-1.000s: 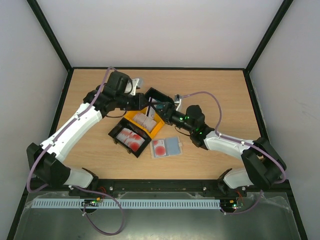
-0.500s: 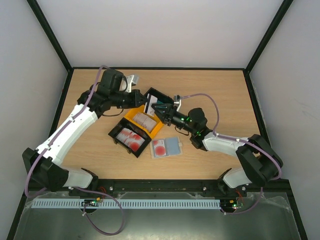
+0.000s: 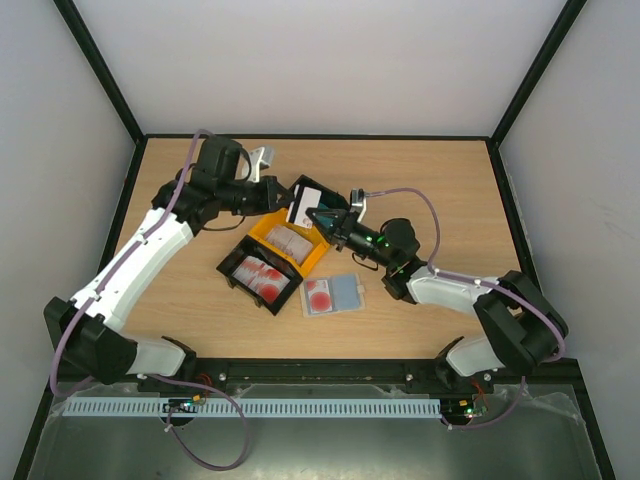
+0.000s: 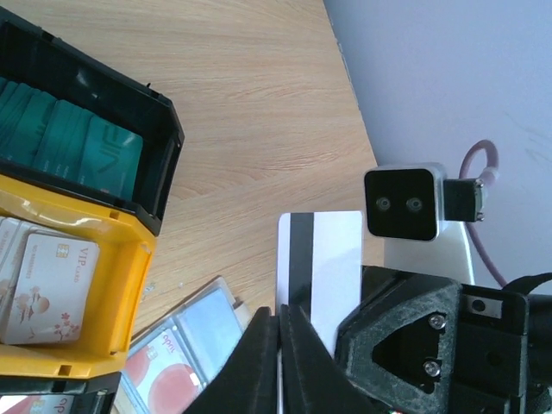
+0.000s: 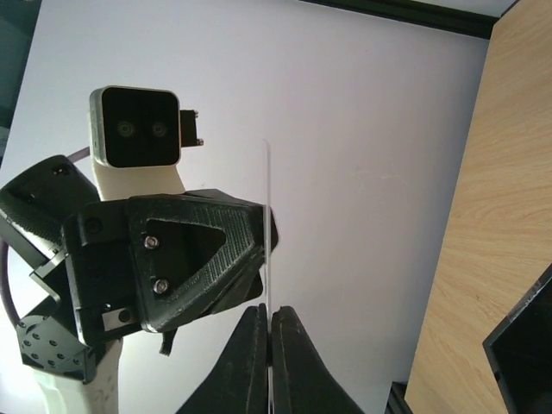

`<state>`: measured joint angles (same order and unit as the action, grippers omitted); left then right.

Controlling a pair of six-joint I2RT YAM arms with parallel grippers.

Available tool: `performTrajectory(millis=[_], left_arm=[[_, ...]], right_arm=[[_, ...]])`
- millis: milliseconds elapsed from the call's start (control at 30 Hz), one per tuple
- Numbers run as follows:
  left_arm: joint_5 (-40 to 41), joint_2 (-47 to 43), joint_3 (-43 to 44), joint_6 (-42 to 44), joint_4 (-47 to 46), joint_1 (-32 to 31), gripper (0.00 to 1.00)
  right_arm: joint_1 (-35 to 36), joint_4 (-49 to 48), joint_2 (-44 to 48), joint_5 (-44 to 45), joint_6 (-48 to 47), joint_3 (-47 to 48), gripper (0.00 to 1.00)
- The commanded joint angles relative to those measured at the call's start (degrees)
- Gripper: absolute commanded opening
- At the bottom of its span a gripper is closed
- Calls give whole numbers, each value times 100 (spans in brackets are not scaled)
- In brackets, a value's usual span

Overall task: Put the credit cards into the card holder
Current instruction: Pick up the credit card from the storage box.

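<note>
A white credit card (image 3: 303, 207) with a dark stripe hangs in the air above the trays, gripped from both sides. My left gripper (image 3: 290, 200) is shut on its striped edge (image 4: 302, 259), and my right gripper (image 3: 318, 212) is shut on the opposite edge. In the right wrist view the card (image 5: 267, 198) shows edge-on between my shut jaws (image 5: 269, 310). The card holder (image 3: 347, 292) lies open on the table, and a red-blotched card (image 3: 319, 296) fills its left pocket.
A joined row of trays lies under the grippers. The black tray (image 3: 262, 277) holds red-blotched cards, the yellow tray (image 3: 290, 243) holds white-grey cards, and the far black tray (image 4: 69, 138) holds teal cards. Black frame rails border the table.
My right gripper has closed from wide open onto the card that my left gripper holds. Both grippers have risen slightly.
</note>
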<state>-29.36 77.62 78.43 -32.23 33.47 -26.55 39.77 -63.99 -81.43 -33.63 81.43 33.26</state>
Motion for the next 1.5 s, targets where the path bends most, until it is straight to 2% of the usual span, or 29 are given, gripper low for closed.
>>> performTrajectory(millis=[0, 133, 200, 267, 500, 700, 767, 800, 900, 967, 1100, 1233, 1367, 1467], left_arm=[[-150, -175, -98, -100, -44, 58, 12], [-162, -516, -490, -288, -400, 146, 56], [-453, -692, -768, -442, -777, 150, 67], [-836, -767, -932, -530, -1018, 150, 69], [-1784, -957, -1372, -850, -1733, 134, 50], [-1835, -1030, -1560, -823, -1750, 106, 11], [-1765, -1080, -1666, -802, -1747, 97, 3], [-1658, -1103, -1725, -761, -1674, 97, 3], [-758, -1171, -1884, -452, -1099, 82, 2], [-103, -1255, -2184, -370, -943, 44, 2], [415, -1368, -3170, -895, -1614, -422, 2], [1196, -1378, -4138, -1938, -3110, -1580, 2], [2174, -1049, -4748, -2738, -4581, -2496, 2], [2806, -569, -4730, -2985, -4851, -2883, 2]], right_arm=[[-24, 62, 327, 119, -187, 34, 2], [-132, 332, 595, -26, -400, -34, 2], [-153, 491, 724, -252, -507, -40, 2], [-156, 659, 827, -567, -596, 0, 2], [-154, 1171, 1143, -1225, -796, -49, 2], [-154, 1515, 1238, -1299, -888, -48, 2], [-154, 1760, 1287, -1245, -996, -51, 5], [-154, 2038, 1344, -1158, -1155, -37, 12], [-155, 3696, 1645, -593, -2063, 72, 41], [-149, 4921, 1884, -9, -2689, 83, 50], [-136, 6967, 2252, 1427, -3441, -21, 55], [-79, 8136, 2412, 2317, -3573, -224, 55], [-24, 8628, 2490, 2484, -3723, -451, 55], [103, 8627, 2358, 2304, -3912, -491, 58]])
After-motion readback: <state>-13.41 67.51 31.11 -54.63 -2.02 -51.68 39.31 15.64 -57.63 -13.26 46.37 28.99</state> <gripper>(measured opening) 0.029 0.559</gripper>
